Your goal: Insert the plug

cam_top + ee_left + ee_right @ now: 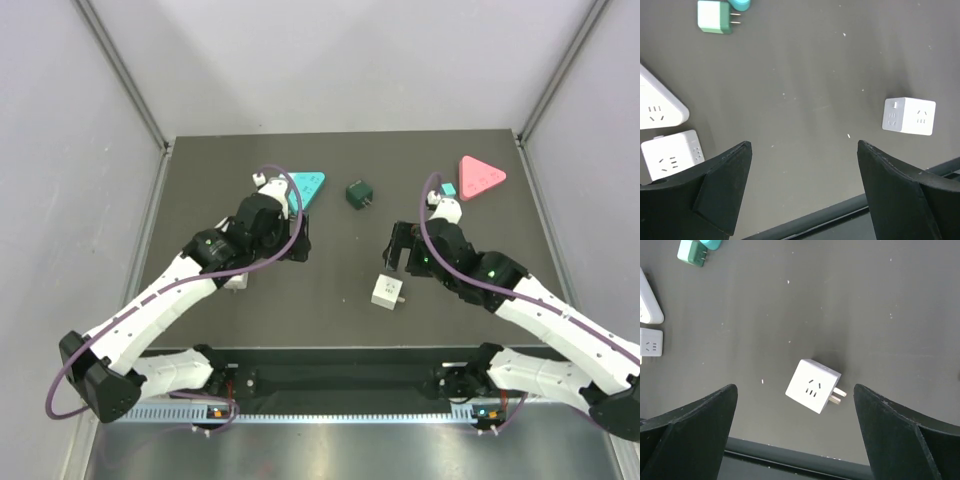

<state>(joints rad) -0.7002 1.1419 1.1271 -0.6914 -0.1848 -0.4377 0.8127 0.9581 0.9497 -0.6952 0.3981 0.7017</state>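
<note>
Both grippers are wide open and holding nothing. The left gripper [804,146] has its two black fingers [722,187] spread far apart over bare dark table [330,320], touching nothing. Same deal for the right gripper [398,250]: jaws fully spread, nothing pinched. The green plug [359,194] is lying on the table roughly midway between the two grippers but further toward the back, clear of both, with its prongs sticking out to the side. It sits between the teal triangular socket block [305,185] and the pink one [480,177]. There's also a white cube adapter [812,386] with its own prongs poking out. From the right wrist camera it shows up in the gap between the open fingers, lying on the table with neither finger touching it.
</note>
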